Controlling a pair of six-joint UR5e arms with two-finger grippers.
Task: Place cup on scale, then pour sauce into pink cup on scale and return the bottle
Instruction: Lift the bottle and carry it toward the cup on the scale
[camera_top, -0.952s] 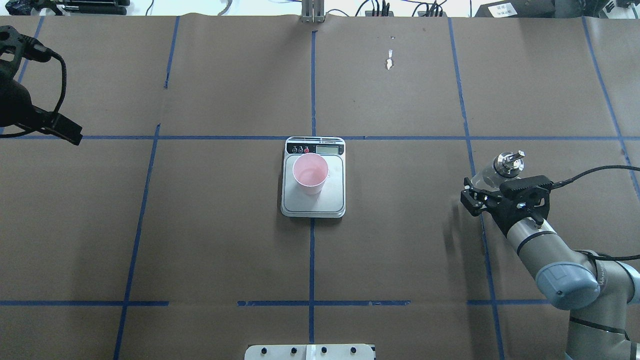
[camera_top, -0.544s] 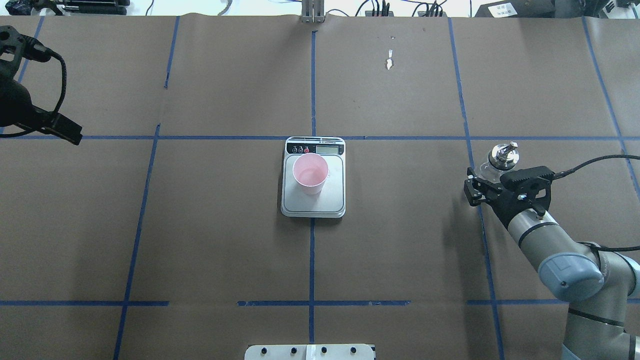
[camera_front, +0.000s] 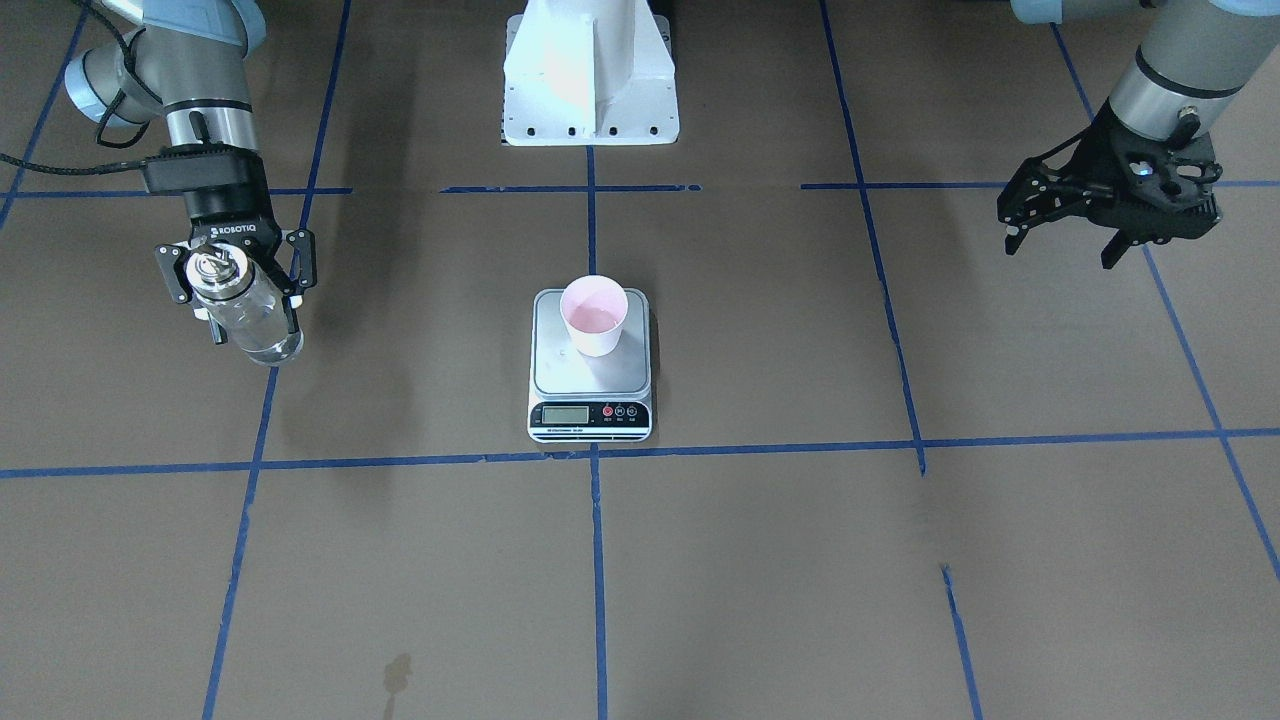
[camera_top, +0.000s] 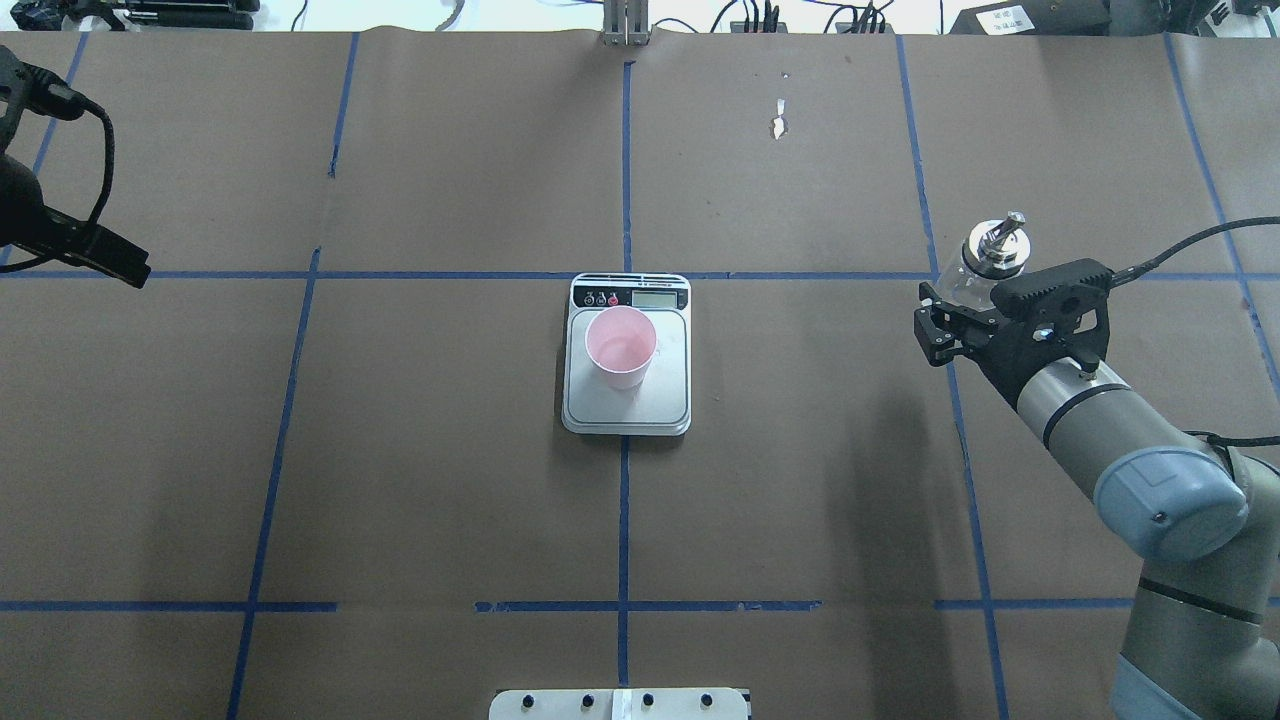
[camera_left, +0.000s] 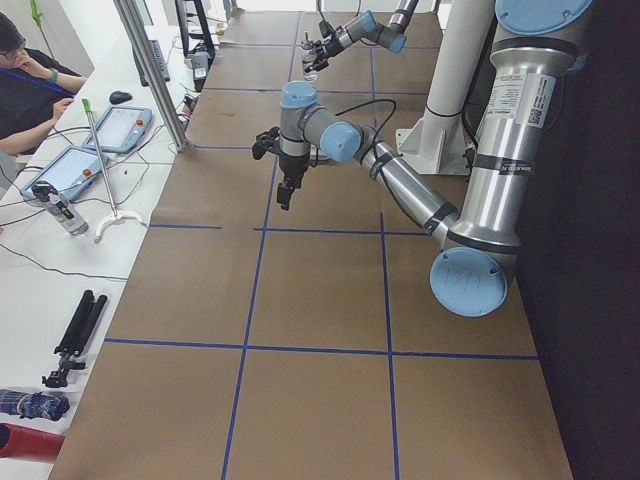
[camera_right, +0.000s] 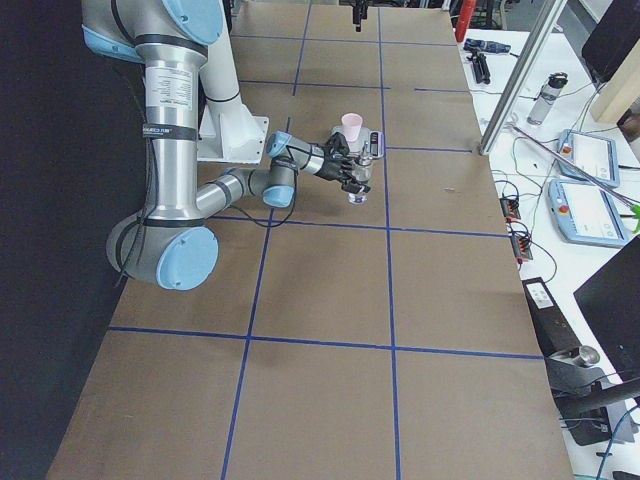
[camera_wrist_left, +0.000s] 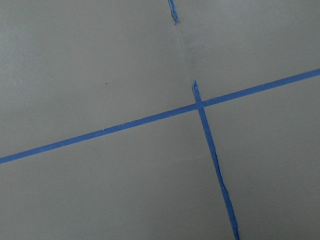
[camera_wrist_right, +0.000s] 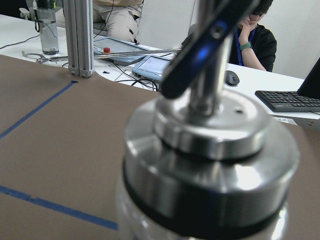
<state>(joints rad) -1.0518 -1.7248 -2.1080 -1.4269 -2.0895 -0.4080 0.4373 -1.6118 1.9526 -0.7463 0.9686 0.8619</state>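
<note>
The pale pink cup (camera_top: 620, 345) (camera_front: 594, 315) stands upright on the steel scale (camera_top: 627, 408) (camera_front: 590, 378) at the table's middle. My right gripper (camera_top: 960, 302) (camera_front: 250, 315) is shut on the clear glass bottle (camera_top: 990, 255) (camera_front: 265, 342), held tilted above the table well to the right of the scale. Clear sauce shows in the bottle's lower end. The bottle's silver cap (camera_wrist_right: 210, 150) fills the right wrist view. My left gripper (camera_front: 1060, 250) hangs open with nothing in it far to the left; only part of it shows in the overhead view, and the left wrist view shows only paper and tape.
Blue tape lines (camera_top: 624, 500) divide the brown paper. The robot's white base (camera_front: 590, 70) sits at the table's near edge. A side table (camera_left: 60, 200) beyond the far edge carries tablets, cables and a keyboard, with a person (camera_wrist_right: 252, 35) seated there.
My right gripper has carried the bottle farther from the robot's base and higher above the table. The left arm drew slightly farther left. Cup and scale are unmoved.
</note>
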